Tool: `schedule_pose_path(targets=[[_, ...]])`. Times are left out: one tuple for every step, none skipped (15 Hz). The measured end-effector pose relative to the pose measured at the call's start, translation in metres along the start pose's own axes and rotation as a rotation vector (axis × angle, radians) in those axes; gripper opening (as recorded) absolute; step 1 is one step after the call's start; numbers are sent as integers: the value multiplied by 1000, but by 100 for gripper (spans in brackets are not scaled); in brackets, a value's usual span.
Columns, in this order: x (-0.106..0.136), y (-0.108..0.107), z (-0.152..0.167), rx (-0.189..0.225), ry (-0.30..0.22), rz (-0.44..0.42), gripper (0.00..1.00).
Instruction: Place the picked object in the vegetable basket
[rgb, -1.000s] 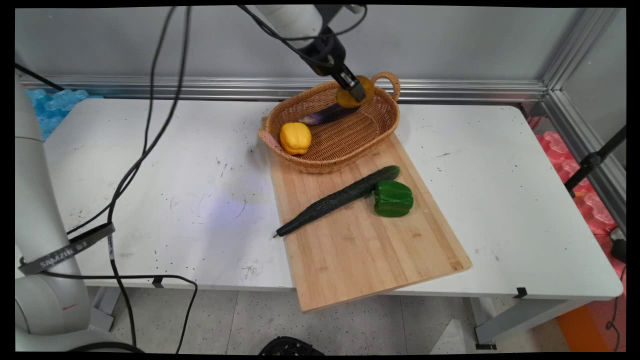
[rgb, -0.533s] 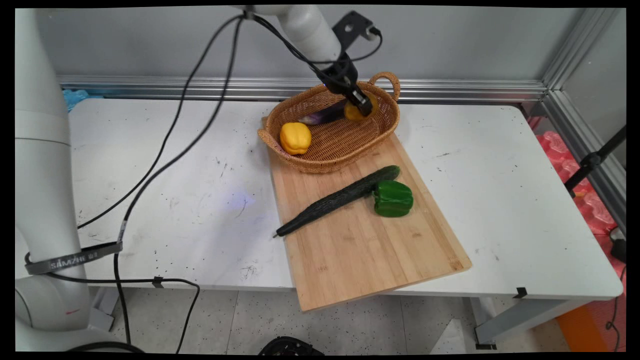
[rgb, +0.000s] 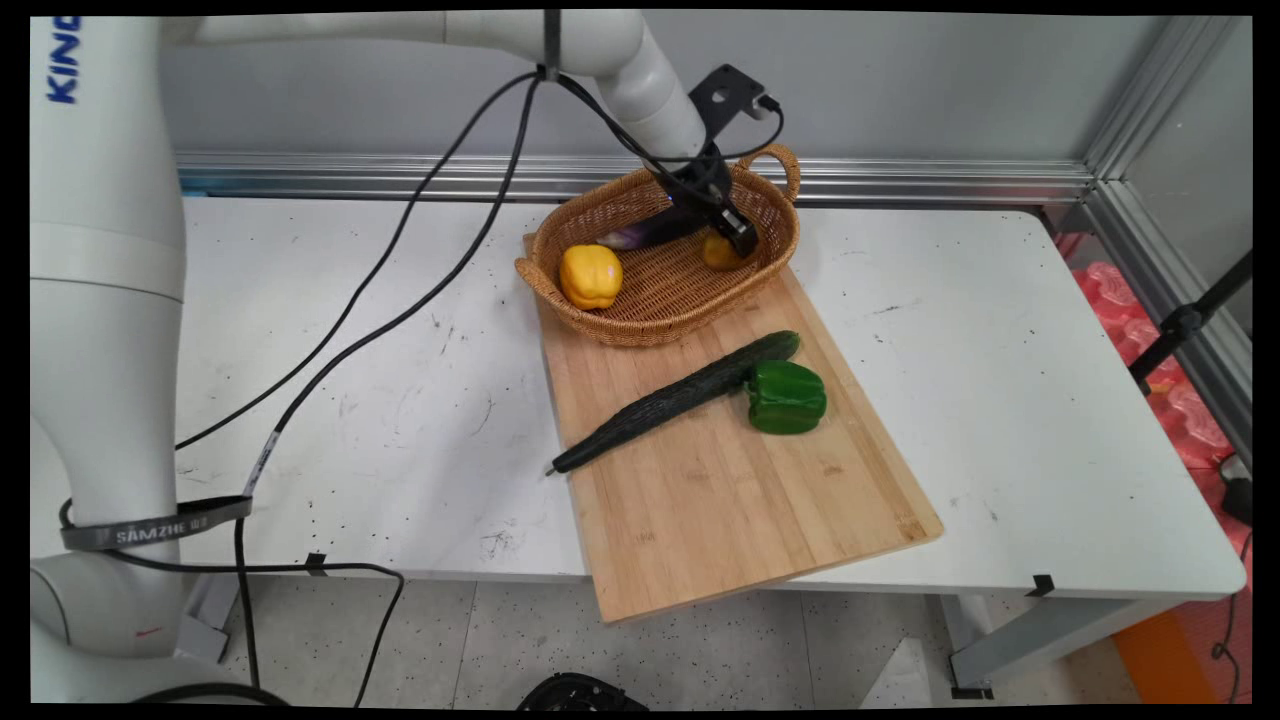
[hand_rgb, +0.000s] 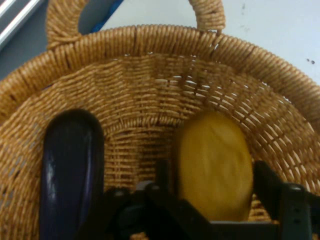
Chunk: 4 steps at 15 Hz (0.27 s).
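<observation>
My gripper (rgb: 733, 243) (hand_rgb: 214, 175) reaches down into the right end of a woven wicker basket (rgb: 655, 335) (hand_rgb: 150, 60). It is shut on a yellow-brown potato (rgb: 717, 254) (hand_rgb: 215, 160), which sits low by the basket's floor, close to the wall under the right handle. A dark purple eggplant (rgb: 650, 232) (hand_rgb: 70, 170) lies just to the left of the potato. At the basket's left end rests a yellow bell pepper (rgb: 591, 276).
The basket stands on the far end of a wooden cutting board (rgb: 740, 500). A long dark cucumber (rgb: 680, 398) and a green bell pepper (rgb: 787, 397) lie side by side on the board in front of it. Black cables hang left of the basket.
The gripper has come down with the potato from above the basket's far rim into the basket's right end. The other vegetables have not moved.
</observation>
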Motion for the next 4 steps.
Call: schedule_pose_path(targets=[[1,0,3,-1,1,1,100],[1,0,5,-2,2,2,100],[2,1,7,-5,5,5,100],[3,1,8,-7,9,9,100]])
